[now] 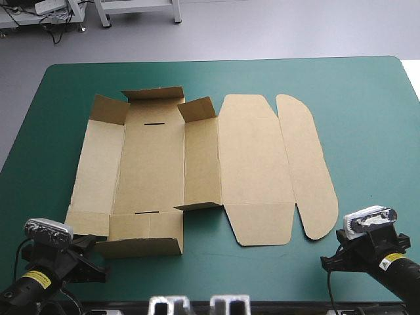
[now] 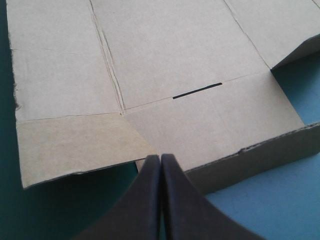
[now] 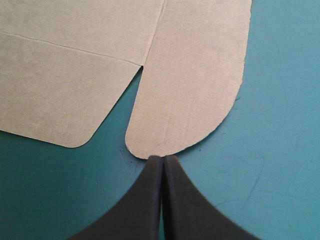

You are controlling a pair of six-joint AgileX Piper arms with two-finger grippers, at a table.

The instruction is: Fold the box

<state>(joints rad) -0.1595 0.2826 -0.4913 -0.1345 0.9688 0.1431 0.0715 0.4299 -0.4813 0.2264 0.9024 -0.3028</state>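
High view has one brown box [image 1: 154,167], a cut sheet lying mostly flat at the middle of the teal-green surface [image 1: 367,111], nearer the left edge than the right. Two slots cut the board: a far slot [image 1: 155,123] and a near slot [image 1: 146,212]. At the far end three flaps tilt up. At the near end one near wall [image 1: 141,246] is raised, with one small flap [image 1: 197,205] lifted to its right. Right of these, one wide panel [image 1: 252,170] with rounded corners and one long rounded strip [image 1: 308,164] lie flat.

Two end effectors sit at the near edge, well apart, one at each end of the sheet. The left end effector [image 2: 161,159] has its black fingers pressed together in a pointed arch, gripping nothing. Its tip is at the box's near-left part, where the flat corner flap [image 2: 75,145] meets the near wall. The right end effector [image 3: 163,158] is likewise closed up and empty. Its tip is at the strip's near rounded end; it does not touch the board.
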